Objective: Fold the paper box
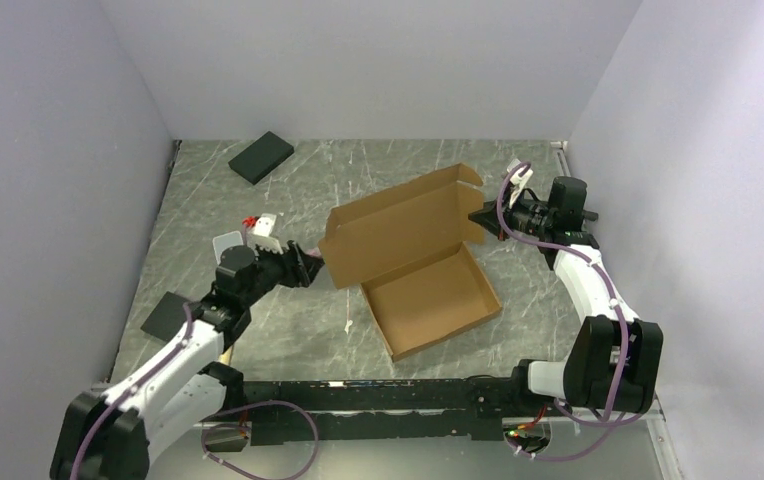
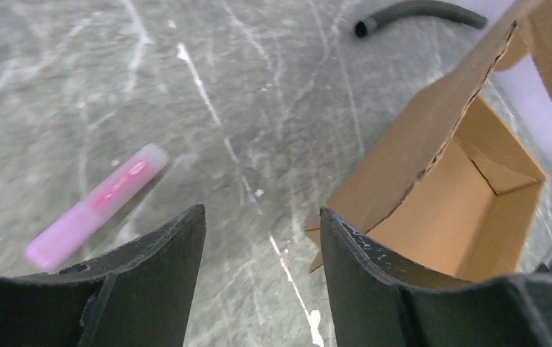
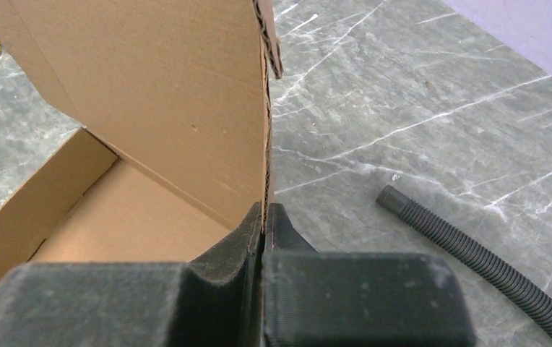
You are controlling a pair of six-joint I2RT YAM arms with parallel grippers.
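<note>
At the middle of the table (image 1: pixel 258 200) sits the paper box (image 1: pixel 433 300), one panel raised. The right gripper (image 3: pixel 264 217) pinches that panel's edge; the left gripper (image 2: pixel 262 238) is spread, empty, beside the box

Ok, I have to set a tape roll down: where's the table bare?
Far strip between the far pad and the box lid; near patch between box tray and base rail. Crowded left of the box, around the left tool.

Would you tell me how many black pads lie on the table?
2: far pad near the back-left corner, near pad beside the left arm; others may be hidden.
</note>
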